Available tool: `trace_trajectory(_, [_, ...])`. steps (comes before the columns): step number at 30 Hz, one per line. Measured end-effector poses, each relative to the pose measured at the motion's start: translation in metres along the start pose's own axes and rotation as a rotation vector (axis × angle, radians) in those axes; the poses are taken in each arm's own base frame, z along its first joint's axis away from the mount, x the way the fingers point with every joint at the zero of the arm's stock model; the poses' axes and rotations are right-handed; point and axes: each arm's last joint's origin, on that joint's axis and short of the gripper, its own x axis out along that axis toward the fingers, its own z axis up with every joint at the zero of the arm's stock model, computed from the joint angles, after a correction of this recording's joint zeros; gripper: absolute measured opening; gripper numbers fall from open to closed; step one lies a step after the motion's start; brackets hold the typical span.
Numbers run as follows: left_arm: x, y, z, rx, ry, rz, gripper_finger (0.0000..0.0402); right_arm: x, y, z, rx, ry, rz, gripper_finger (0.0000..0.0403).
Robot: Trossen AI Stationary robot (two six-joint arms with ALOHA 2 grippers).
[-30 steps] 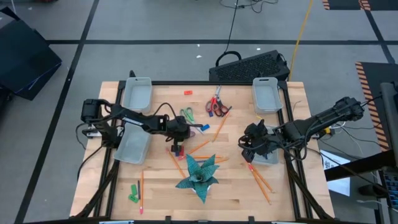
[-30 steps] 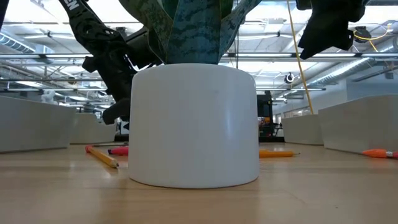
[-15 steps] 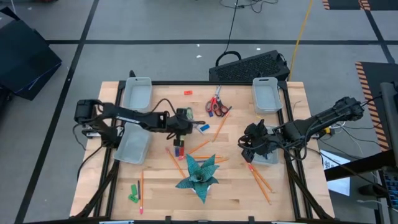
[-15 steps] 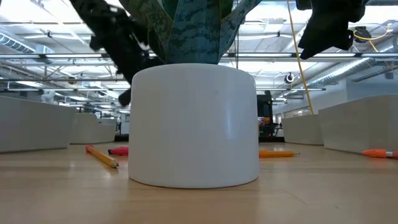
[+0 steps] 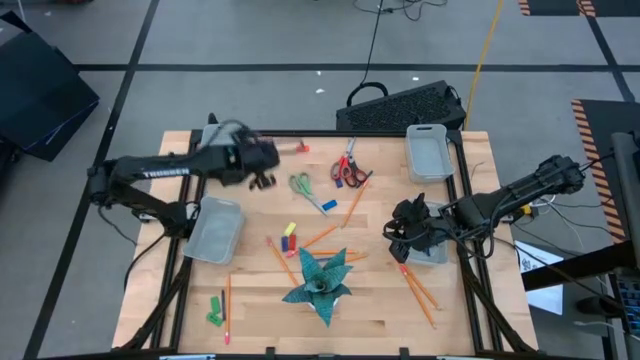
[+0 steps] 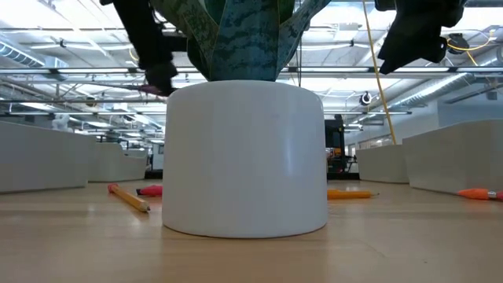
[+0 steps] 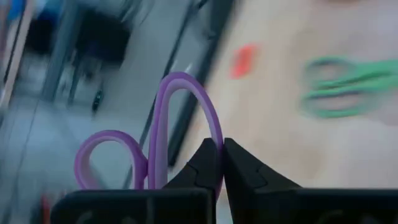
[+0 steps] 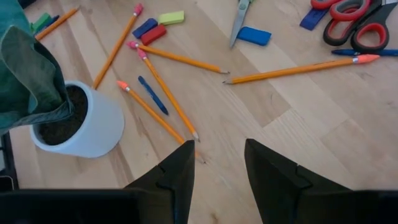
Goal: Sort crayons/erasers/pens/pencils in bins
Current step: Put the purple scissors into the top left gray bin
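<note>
The left tool [image 5: 262,172] has swung away from the middle of the table [image 5: 380,310] and is now up by the far left bin [image 5: 214,135]. Its fingers are pinched shut on the smooth, round loop of purple scissors [image 7: 163,140]. The right tool [image 5: 408,228] has not moved; it hangs by the near right bin [image 5: 437,252] with its fingers apart and nothing in them. Thin orange pencils [image 8: 176,59] and a short blue pen [image 8: 153,95] lie loose beside the round white pot [image 8: 88,127]. Green scissors [image 5: 300,184] lie flat near the left tool.
</note>
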Motion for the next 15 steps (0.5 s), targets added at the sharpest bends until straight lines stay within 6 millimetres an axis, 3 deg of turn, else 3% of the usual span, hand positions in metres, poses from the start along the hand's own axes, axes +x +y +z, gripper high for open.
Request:
trace_trajectory(8, [0.059,0.049,-0.021,-0.336,0.249,0.18,0.001,0.007,0.005,0.002,-0.029,-0.029,-0.003,0.0132])
trace_trajectory(15, [0.108,0.061,-0.037,-0.429,0.412,0.228,0.001,0.014,0.01,-0.002,-0.044,0.005,0.002,0.0132])
